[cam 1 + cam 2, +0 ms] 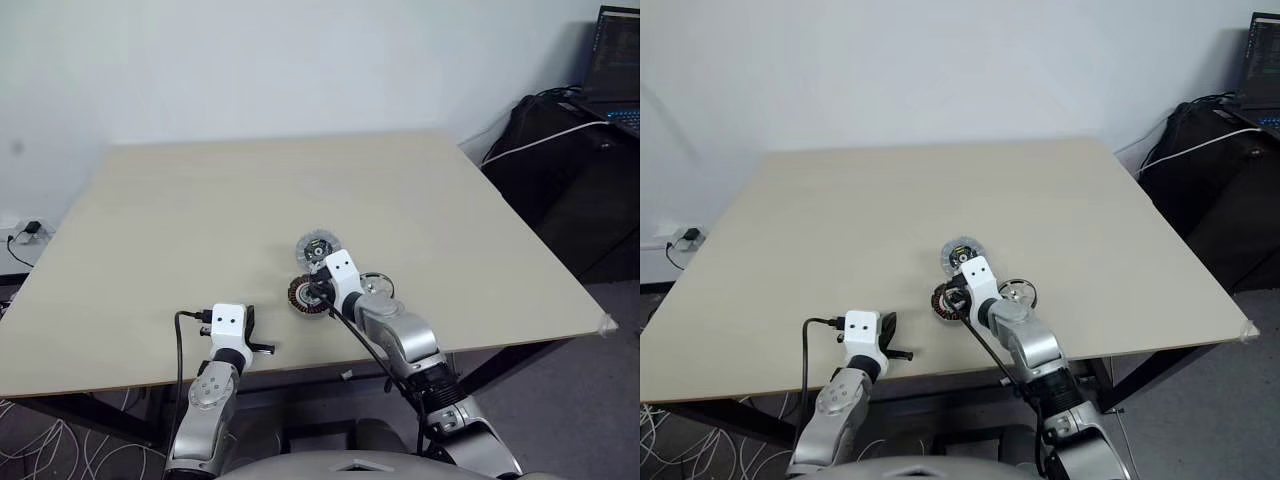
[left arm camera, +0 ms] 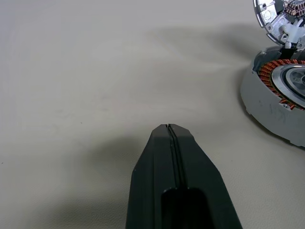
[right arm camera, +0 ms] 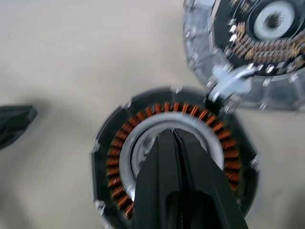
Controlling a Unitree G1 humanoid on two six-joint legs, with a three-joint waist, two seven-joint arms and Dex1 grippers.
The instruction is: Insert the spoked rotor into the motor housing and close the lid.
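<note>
The motor housing (image 3: 116, 157), a dark disc with a ring of copper windings around a silver hub, lies on the table near the front edge (image 1: 299, 298). My right gripper (image 3: 174, 131) is shut and empty, its tips over the housing's hub (image 1: 316, 291). The lid (image 1: 318, 246), light grey with a black-and-copper middle facing up, lies just behind the housing and close against it (image 3: 257, 47). The spoked rotor (image 1: 377, 285), a black ring with silver spokes, lies to the right of my right arm. My left gripper (image 2: 168, 128) is shut and empty, low over bare table to the left of the housing (image 1: 262, 347).
The pale table (image 1: 200, 220) stretches wide behind and to the left of the parts. Its front edge runs just below both grippers. Off the table at the right stand a black case (image 1: 560, 150) with a white cable and an open laptop (image 1: 618, 65).
</note>
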